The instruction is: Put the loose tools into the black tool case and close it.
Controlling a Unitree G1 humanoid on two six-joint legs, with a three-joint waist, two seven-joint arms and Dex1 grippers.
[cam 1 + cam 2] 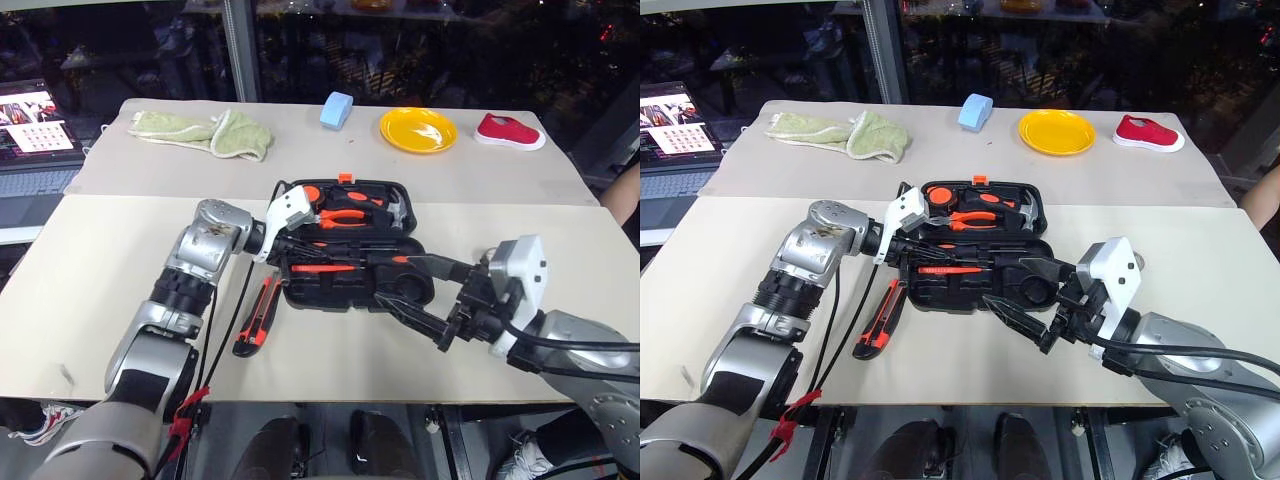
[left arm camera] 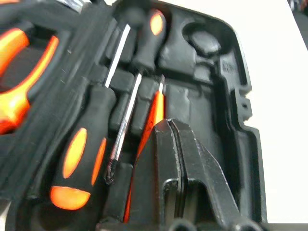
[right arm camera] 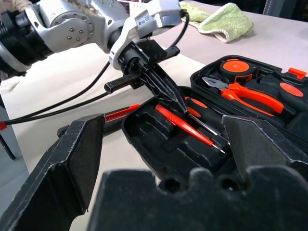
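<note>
Two pincers are working at the black tool case [image 1: 350, 290], which is lying open near the middle of the table [image 1: 100, 250], its lid half toward the far side with the orange latch [image 1: 345, 178] on its far edge. The left pincer [image 3: 168, 98] is closed, its black fingers pressed together with nothing between them, and its tip is reaching down into the near half of the case, right over the slim orange tester screwdriver [image 3: 183, 125]; whether it is actually touching that tool is not clear. The right pincer [image 1: 415, 295] is standing wide open and empty, hovering at the right near corner of the case.

Inside the near half, the tester screwdriver is lying in its recess with its long axis running left to right across the case. Two black-and-orange screwdrivers [image 2: 79, 159] are lying alongside it on the same line, one handle at each end. The orange-and-black utility knife [image 1: 257, 318] is lying on the table just beside the case's left near corner, its long axis running roughly toward the robot and away. The orange-handled pliers [image 1: 345, 215] are sitting in the lid half.

No writing can be read on the case or tools.
</note>
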